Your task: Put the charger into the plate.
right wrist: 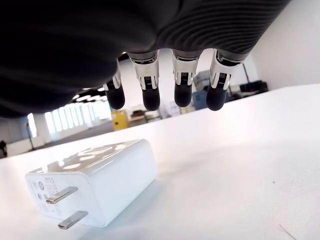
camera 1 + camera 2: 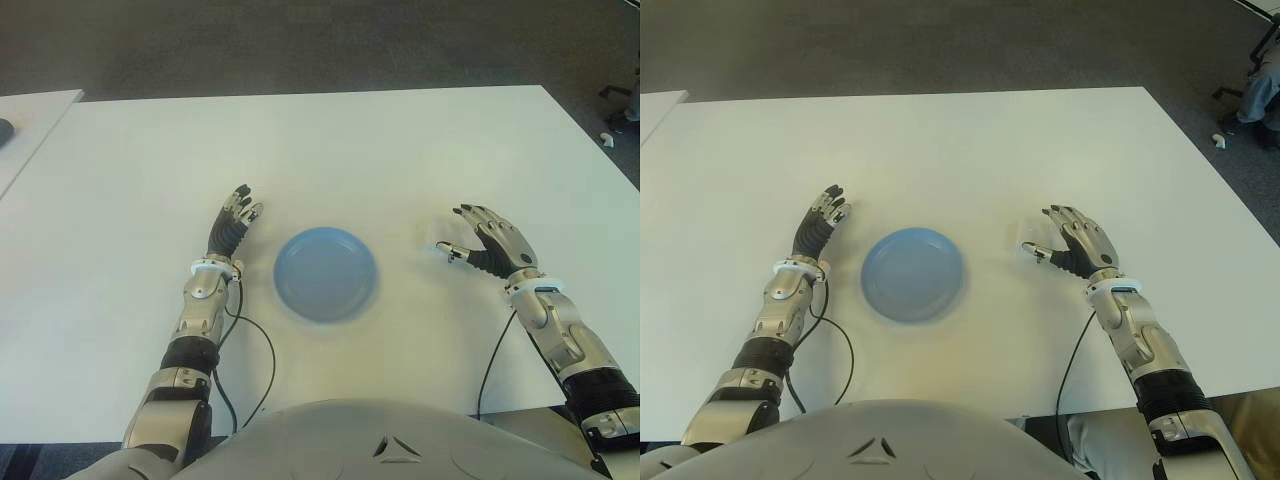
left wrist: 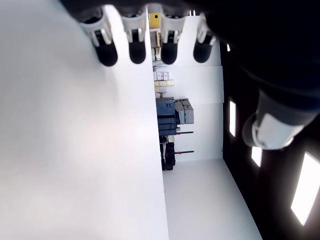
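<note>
A white charger (image 1: 95,187) with two metal prongs lies on its side on the white table (image 2: 400,150), just right of the blue plate (image 2: 326,273). In the eye views it is barely distinct from the tabletop. My right hand (image 2: 457,232) hovers over the charger's near side, fingers spread and apart from it, holding nothing. The plate holds nothing. My left hand (image 2: 238,212) shows just left of the plate, fingers stretched out flat and holding nothing.
A second white table (image 2: 30,120) stands at the far left with a dark object (image 2: 4,129) on it. Black cables (image 2: 268,365) trail from both forearms over the table's near edge. A chair and a person's leg (image 2: 1258,82) show at the far right.
</note>
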